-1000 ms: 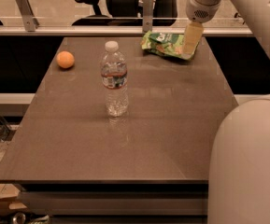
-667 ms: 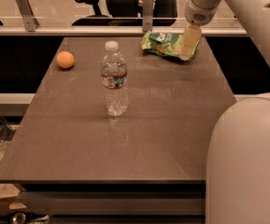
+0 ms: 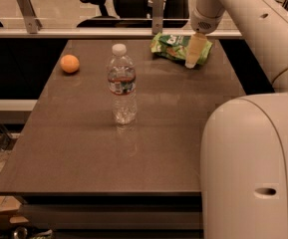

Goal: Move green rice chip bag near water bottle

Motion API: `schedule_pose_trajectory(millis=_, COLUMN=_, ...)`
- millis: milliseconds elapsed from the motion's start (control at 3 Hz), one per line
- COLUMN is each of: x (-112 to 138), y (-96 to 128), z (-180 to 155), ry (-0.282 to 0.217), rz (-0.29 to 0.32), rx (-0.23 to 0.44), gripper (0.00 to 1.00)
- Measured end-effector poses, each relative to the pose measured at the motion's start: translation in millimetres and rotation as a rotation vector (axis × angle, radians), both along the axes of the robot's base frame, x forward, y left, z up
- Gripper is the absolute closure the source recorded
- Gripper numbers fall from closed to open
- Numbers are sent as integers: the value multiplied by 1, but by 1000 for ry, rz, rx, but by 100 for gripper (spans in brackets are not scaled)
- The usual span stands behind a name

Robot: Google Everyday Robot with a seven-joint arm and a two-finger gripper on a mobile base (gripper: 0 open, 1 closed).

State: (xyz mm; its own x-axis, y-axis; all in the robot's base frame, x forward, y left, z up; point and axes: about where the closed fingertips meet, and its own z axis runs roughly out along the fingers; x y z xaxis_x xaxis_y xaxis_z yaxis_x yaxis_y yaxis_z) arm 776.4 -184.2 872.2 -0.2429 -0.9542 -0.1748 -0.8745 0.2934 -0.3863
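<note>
At one o'clock on the surface (image 3: pixel 83 148), by the far edge: crinkly green rice chip bag (image 3: pixel 173 46), lying flat, with gripper (image 3: pixel 193 54) down on its right end; spread or closed, cannot tell. Toward seven o'clock from there, well apart: water bottle (image 3: pixel 122 86), upright, clear, ribbed, likely tippy. Best to pinch the slippery foil firmly, lift clear, and set down just beside without nudging.

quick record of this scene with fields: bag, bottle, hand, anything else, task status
bag: green rice chip bag lying at the far edge of the table, right of centre
bottle: water bottle upright mid-table, cap on
hand: hand down at the bag's right end, contact unclear
other: orange at far left
status: bag not yet near bottle
</note>
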Motion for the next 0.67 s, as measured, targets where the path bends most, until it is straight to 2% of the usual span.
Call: schedule_pose_trajectory(millis=667, x=8, y=2, z=-18, ry=39, rz=2, rx=17, gripper=0)
